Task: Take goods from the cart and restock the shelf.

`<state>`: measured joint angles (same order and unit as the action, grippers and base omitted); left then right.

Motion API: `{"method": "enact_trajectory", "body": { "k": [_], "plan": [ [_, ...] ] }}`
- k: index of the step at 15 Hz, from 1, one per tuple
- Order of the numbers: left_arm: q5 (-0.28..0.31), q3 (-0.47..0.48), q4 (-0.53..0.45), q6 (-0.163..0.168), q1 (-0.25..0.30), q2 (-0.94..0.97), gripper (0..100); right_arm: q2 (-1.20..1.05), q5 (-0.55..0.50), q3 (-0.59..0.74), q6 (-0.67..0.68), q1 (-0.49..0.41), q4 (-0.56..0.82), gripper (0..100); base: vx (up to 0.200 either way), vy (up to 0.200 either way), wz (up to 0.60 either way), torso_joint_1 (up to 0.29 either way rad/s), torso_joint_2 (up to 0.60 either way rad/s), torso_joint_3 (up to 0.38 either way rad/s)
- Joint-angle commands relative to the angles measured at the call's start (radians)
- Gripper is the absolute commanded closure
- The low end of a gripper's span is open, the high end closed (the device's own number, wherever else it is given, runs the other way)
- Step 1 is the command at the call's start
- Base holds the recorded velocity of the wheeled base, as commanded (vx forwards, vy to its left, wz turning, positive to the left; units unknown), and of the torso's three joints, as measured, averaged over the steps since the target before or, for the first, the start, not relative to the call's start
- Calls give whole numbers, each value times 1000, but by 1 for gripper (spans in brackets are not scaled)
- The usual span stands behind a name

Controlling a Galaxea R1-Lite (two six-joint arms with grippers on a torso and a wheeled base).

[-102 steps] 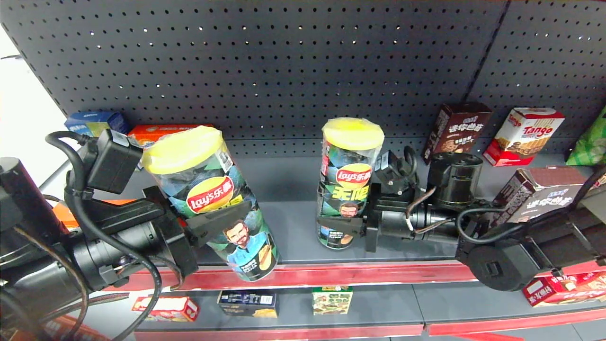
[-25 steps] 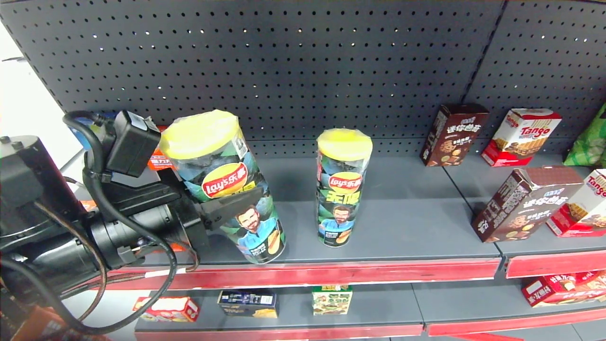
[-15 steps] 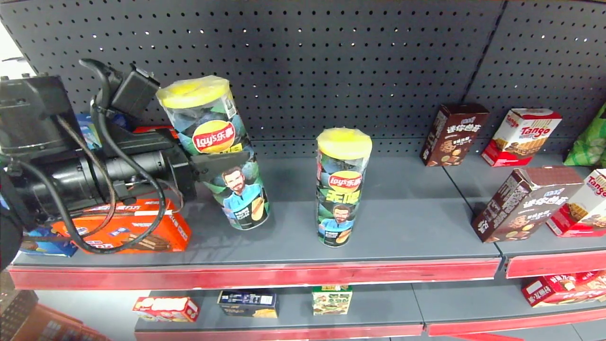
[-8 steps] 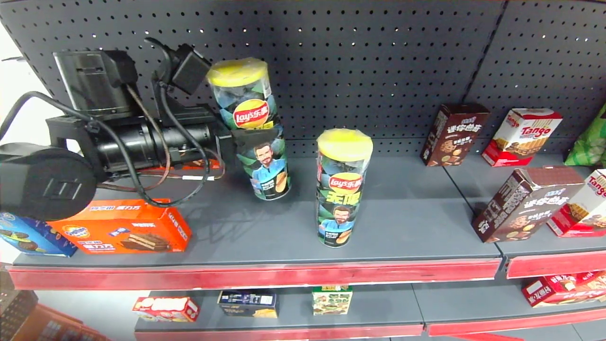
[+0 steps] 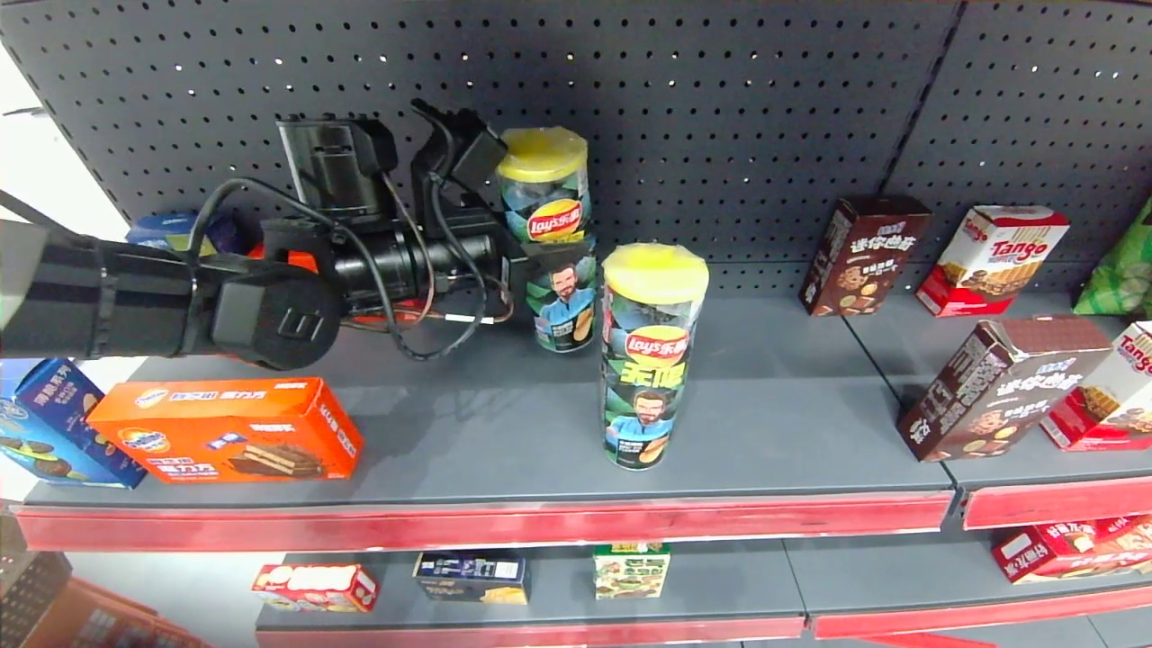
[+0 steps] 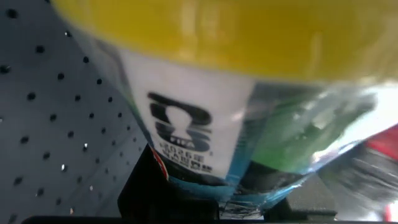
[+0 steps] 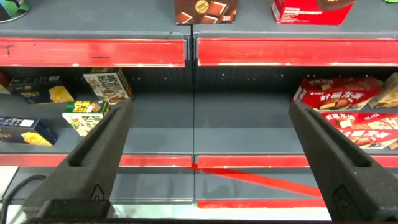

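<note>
Head view: grey metal shelf [image 5: 765, 405] with a red front lip, dark perforated pegboard [image 5: 720, 117] behind. Left pincer [image 5: 545, 259] clamped on a cylindrical chip can [image 5: 551, 202], yellow lid, upright near the pegboard. Second can [image 5: 650, 360] stands just in front.
Left wrist view: chip can [image 6: 205, 124] wrapped in glossy film.
Right wrist view: right pincer [image 7: 210, 107] spread wide, lower shelves [image 7: 249, 134] beyond.

On shelf [image 5: 504, 432], chip can [image 5: 544, 211] held by left gripper [image 5: 549, 263] at far side, close to pegboard [image 5: 720, 108]; second can [image 5: 650, 360] stood nearer, just right. Biscuit box [image 5: 225, 430] laid near left; cookie boxes [image 5: 999, 387] set at right.
</note>
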<state>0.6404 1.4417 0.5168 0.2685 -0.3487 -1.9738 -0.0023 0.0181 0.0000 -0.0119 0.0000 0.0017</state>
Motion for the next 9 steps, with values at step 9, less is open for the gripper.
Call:
{"method": "enact_trajectory", "body": {
  "k": [9],
  "plan": [
    [5,319,-187,8,-12,-197,100,2,0,0,0,0,0,0,0,0,0,0,0,0]
  ]
}}
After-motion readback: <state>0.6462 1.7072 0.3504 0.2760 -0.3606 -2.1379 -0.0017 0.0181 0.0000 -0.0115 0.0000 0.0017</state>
